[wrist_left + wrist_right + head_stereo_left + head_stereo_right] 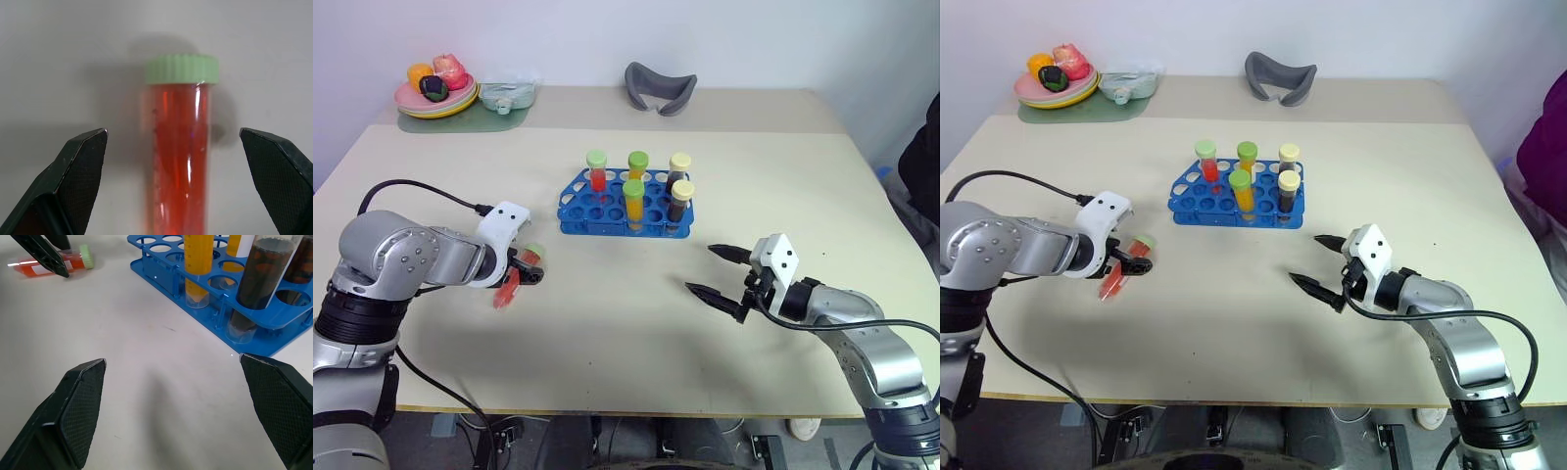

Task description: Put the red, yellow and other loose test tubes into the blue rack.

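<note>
A loose test tube with red liquid and a pale green cap lies flat on the table at the left. My left gripper hangs over it, pointing down, open, one finger on each side of the tube and apart from it. The blue rack stands in the middle of the table. Several capped tubes stand upright in it: red, yellow-orange and dark brown. My right gripper hovers open and empty over bare table, right of and nearer than the rack.
At the back left are a plate of toy fruit and a pale green dish. A grey curved object lies at the back centre. A person's purple sleeve shows at the right edge.
</note>
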Robot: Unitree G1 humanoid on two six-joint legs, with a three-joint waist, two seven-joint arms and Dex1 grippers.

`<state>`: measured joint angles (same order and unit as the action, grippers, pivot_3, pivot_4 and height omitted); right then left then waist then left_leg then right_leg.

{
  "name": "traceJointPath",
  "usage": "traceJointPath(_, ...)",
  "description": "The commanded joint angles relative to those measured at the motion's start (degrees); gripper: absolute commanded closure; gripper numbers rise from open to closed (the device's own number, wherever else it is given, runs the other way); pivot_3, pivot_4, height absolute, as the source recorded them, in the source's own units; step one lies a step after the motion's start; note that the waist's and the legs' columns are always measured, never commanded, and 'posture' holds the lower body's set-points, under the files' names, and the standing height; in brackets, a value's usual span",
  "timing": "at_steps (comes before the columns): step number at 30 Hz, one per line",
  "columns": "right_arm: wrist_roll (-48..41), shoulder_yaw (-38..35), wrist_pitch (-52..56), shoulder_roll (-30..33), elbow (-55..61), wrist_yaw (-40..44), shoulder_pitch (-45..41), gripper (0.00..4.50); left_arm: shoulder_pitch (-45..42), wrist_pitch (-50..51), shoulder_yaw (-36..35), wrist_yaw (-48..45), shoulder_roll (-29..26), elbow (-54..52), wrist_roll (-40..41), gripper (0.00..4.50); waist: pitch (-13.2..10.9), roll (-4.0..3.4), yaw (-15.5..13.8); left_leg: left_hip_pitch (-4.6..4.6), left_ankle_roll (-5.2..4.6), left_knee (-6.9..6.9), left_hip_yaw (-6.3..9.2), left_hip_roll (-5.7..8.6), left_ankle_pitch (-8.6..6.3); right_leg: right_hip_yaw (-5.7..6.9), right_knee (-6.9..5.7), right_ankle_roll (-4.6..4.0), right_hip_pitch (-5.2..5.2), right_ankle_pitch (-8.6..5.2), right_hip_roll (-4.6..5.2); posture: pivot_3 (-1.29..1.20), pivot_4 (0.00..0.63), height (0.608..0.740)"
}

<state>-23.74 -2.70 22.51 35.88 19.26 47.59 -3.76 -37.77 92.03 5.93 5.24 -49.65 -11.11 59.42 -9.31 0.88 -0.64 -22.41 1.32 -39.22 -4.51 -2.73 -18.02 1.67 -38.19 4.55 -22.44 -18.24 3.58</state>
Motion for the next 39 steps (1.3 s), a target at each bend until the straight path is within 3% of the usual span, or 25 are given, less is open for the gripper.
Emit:
traceJointPath(1,-0.5,0.2,-1.3,0.0,2.4,0.7,-0.1,0.00,0.4,0.5,-0.1,0.3,-1.4,0.0,1.3,0.08,0.0,0.00,0.0,0.00,0.00,0.00,0.00,0.00,0.00,0.00,0.00,0.00,0.00,0.00,0.00,0.00,0.150,0.735)
traceJointPath(7,0.7,2.0,-4.5,1.6,3.9,4.3,1.9,0.00,1.1,0.5,0.8,-0.2,-2.4,1.1,1.6,0.08,0.0,0.00,0.0,0.01,0.00,-0.01,0.00,0.00,0.00,0.00,0.00,0.00,0.01,0.00,-0.01,0.00,0.150,0.735)
traceJointPath(24,1.6,4.5,-6.2,0.8,5.1,4.3,3.0,0.00,-1.8,0.5,3.4,-2.9,-3.7,3.8,1.0,0.08,0.0,-0.02,0.0,0.02,0.00,-0.01,-0.01,0.01,0.00,0.00,0.00,0.00,0.01,0.00,-0.02,0.00,0.150,0.735)
traceJointPath(27,1.8,4.6,-6.3,0.6,5.2,4.1,3.1,0.00,-1.9,0.5,3.5,-3.0,-3.6,3.9,0.7,0.84,0.0,-0.02,0.0,0.02,0.00,-0.01,-0.01,0.01,0.00,0.00,0.00,0.00,0.01,0.00,-0.02,0.00,0.150,0.735)
traceJointPath(34,2.2,5.1,-6.4,0.1,5.2,3.4,3.3,0.00,-2.5,0.5,3.8,-3.1,-3.2,4.5,0.2,0.84,0.0,-0.03,0.0,0.02,0.00,-0.01,-0.01,0.01,0.00,0.00,-0.01,0.00,0.01,0.00,-0.01,0.00,0.150,0.735)
traceJointPath(37,2.2,5.2,-6.4,0.0,5.1,3.1,3.0,0.00,-3.1,0.5,4.2,-3.6,-3.1,4.3,-0.4,1.67,0.0,-0.02,0.0,0.02,0.00,-0.01,-0.01,0.01,0.00,0.00,-0.01,0.00,0.01,0.00,-0.02,0.00,0.150,0.735)
traceJointPath(39,2.2,5.3,-6.4,0.0,5.2,2.9,3.0,0.00,-3.4,0.5,4.3,-3.7,-2.9,4.4,-1.0,2.64,0.0,-0.02,0.0,0.02,0.00,-0.02,-0.02,0.01,0.00,0.00,-0.01,0.00,0.01,0.00,-0.02,0.00,0.150,0.735)
